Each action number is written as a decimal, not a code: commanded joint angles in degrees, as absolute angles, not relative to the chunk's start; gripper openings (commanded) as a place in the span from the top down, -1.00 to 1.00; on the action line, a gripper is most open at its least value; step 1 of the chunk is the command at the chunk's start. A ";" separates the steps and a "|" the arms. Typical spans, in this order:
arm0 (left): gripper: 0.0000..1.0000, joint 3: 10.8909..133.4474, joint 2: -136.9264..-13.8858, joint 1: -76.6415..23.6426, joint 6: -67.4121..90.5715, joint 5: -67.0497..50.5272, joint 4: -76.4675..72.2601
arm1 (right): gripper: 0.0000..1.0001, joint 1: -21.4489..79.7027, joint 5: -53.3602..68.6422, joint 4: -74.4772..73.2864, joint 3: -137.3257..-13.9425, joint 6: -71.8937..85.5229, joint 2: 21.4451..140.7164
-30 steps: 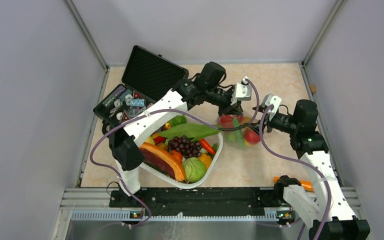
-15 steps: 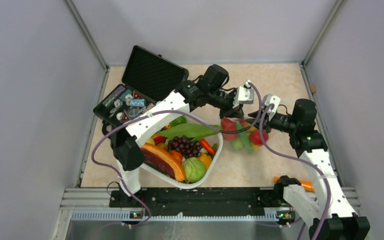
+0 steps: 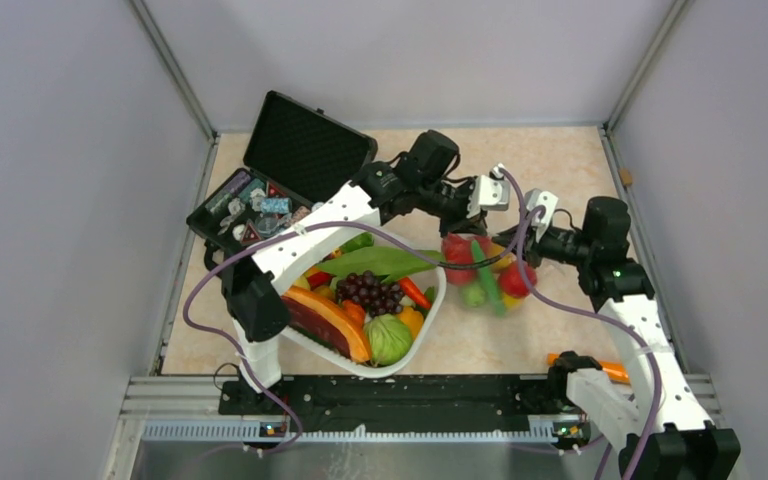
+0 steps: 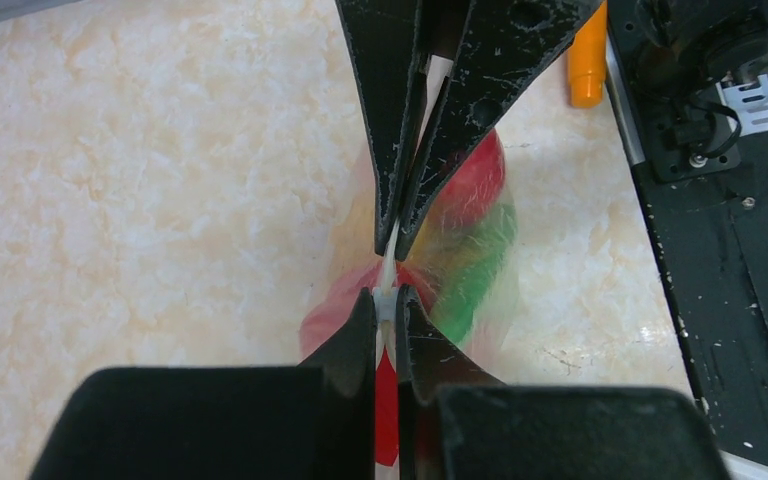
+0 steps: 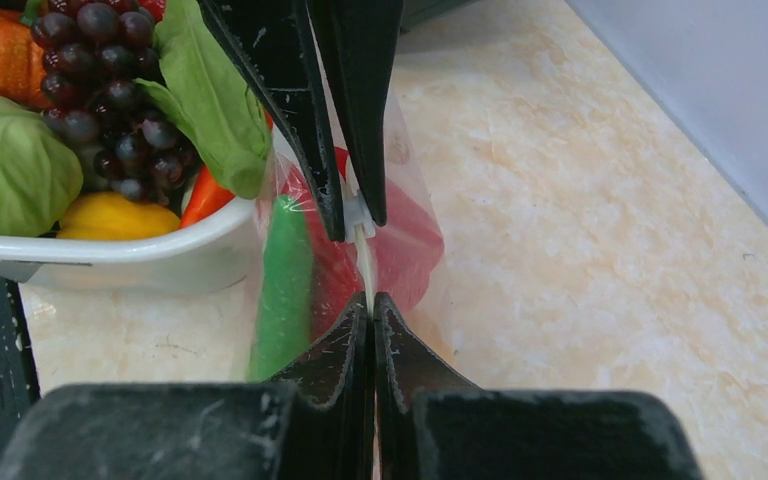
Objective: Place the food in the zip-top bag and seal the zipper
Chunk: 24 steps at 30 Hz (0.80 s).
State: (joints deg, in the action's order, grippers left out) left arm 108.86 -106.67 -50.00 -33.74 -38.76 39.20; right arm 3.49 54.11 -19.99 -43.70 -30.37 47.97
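Where the two arms meet, just right of the white basket (image 3: 436,300), the zip-top bag (image 3: 485,272) sits between them with the food (image 3: 460,247) already inside: red pieces, a green pod and a little yellow. In this top view the left gripper (image 3: 477,222) and right gripper (image 3: 516,240) reach its upper edge from opposite sides.

In the left wrist view, its own jaws are clenched on the zipper (image 4: 391,272), a thin pale strip. The right gripper's jaws pinch the same strip just beyond, tip facing tip. The bag hangs below them, probably so the food's weight draws the mouth straight.

In the right wrist view, both pairs of jaws are again clamped on the strip, close together. That suits one sliding along to press it closed. Whether any length is already sealed is too fine to tell.
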 commanded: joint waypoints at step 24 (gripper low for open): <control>-0.17 102.23 -99.03 -45.81 -32.47 -37.14 34.65 | 1.00 3.28 51.30 -22.32 -47.98 -33.22 50.00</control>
State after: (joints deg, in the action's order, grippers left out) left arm 102.69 -103.33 -48.07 -35.44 -37.39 36.51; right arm 3.66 53.15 -22.28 -45.12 -32.01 50.41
